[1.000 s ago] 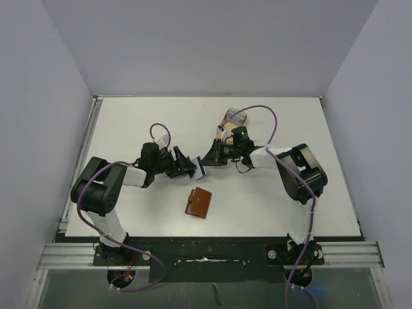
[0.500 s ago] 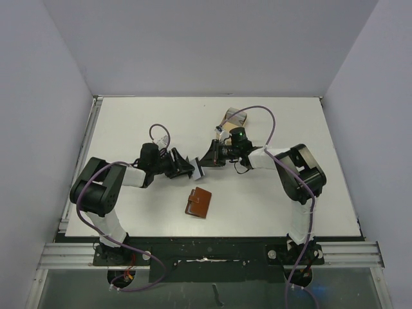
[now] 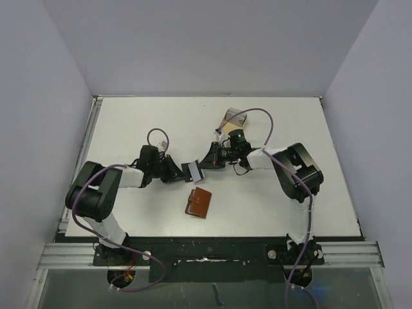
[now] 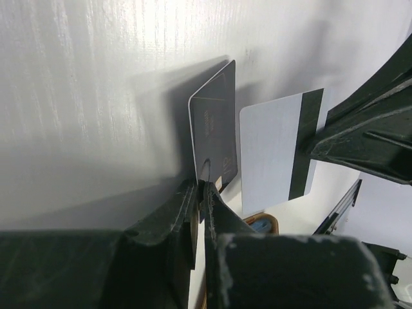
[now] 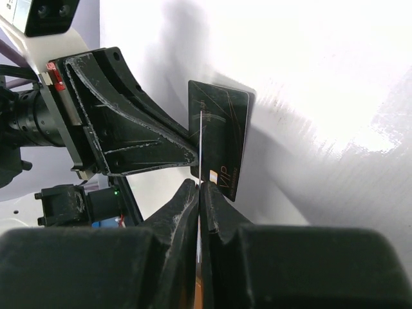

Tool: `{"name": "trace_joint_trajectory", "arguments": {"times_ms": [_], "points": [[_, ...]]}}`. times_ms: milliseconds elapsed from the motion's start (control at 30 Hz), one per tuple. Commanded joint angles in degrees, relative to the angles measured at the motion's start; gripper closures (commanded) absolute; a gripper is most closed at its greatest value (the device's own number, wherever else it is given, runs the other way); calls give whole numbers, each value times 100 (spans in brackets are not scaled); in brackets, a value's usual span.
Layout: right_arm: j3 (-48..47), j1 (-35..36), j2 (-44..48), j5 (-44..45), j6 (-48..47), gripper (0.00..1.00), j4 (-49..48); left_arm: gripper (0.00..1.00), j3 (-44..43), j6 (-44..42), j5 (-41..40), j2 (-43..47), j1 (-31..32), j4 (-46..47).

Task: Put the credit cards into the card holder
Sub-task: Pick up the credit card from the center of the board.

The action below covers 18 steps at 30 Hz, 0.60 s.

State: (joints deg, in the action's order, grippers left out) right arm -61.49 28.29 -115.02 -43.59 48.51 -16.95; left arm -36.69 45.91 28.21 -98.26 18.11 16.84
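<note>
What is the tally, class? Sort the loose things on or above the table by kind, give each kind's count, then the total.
Cards: 2, the dark card in the left gripper and the pale striped card in the right gripper
Wallets: 1, the brown card holder
Trays: 1, the tan tray
Total: 4

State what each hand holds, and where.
Left hand pinches the dark card by its near edge; right hand pinches the striped card by its striped edge.

Lab test booth: white table (image 3: 129, 122), bare grey walls (image 3: 212, 45)
</note>
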Motion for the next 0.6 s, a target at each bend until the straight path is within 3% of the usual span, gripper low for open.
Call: {"name": "trace_joint_trajectory", "arguments": {"times_ms": [0,200,433,567], "points": [[-104,54,2,15,-38,100,-122,100,-223,-293,-281,20,-57,-425],[57,-55,472,115,-81,100,55,100,-291,-307,-168,299,-86,-750],[64,-163,1560,911,-627,100,1702,100,-1088,-962,-937,1272,-81,-3102],[268,134,2142,1705,-618,100,2637,100,-1215,-1180,-806,1891,-66,-4037]]}}
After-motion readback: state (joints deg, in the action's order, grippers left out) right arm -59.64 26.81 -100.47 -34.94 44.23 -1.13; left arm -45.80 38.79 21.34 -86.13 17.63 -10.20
